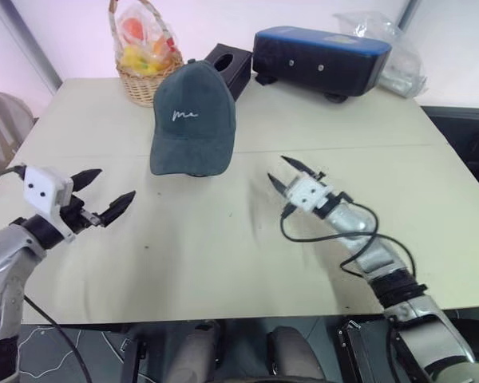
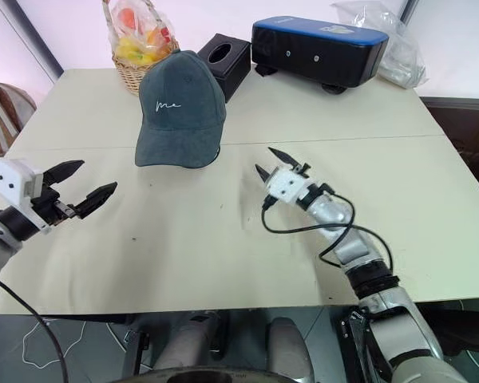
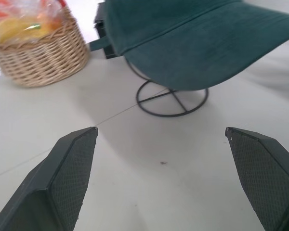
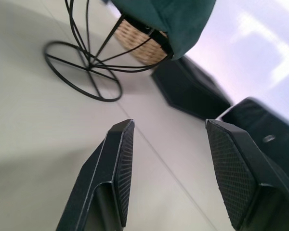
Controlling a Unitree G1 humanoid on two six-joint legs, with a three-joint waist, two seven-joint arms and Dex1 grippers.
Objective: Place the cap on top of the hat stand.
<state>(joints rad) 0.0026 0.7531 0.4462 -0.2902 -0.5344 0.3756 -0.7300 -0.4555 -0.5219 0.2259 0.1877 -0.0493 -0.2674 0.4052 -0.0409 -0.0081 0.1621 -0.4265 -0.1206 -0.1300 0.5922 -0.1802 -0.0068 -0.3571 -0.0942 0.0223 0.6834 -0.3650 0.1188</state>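
Grippers first: left gripper (image 1: 96, 195) near the table's (image 1: 223, 263) left edge and right gripper (image 1: 286, 174) right of centre, both released, jaws apart, holding nothing. Cap (image 1: 191, 116) sits on the hat stand (image 3: 171, 98) past them, brim toward the near edge. Basket (image 1: 146, 68), black box (image 1: 231, 64) and blue-topped case (image 1: 319, 60) line the far edge.

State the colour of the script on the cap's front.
White, on the dark teal cap; it shows best in the left eye view.

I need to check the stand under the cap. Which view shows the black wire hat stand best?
The right wrist view: the black wire hat stand shows its round base and curved ribs. The left wrist view shows only its base; both eye views have it mostly hidden under the dark teal cap.
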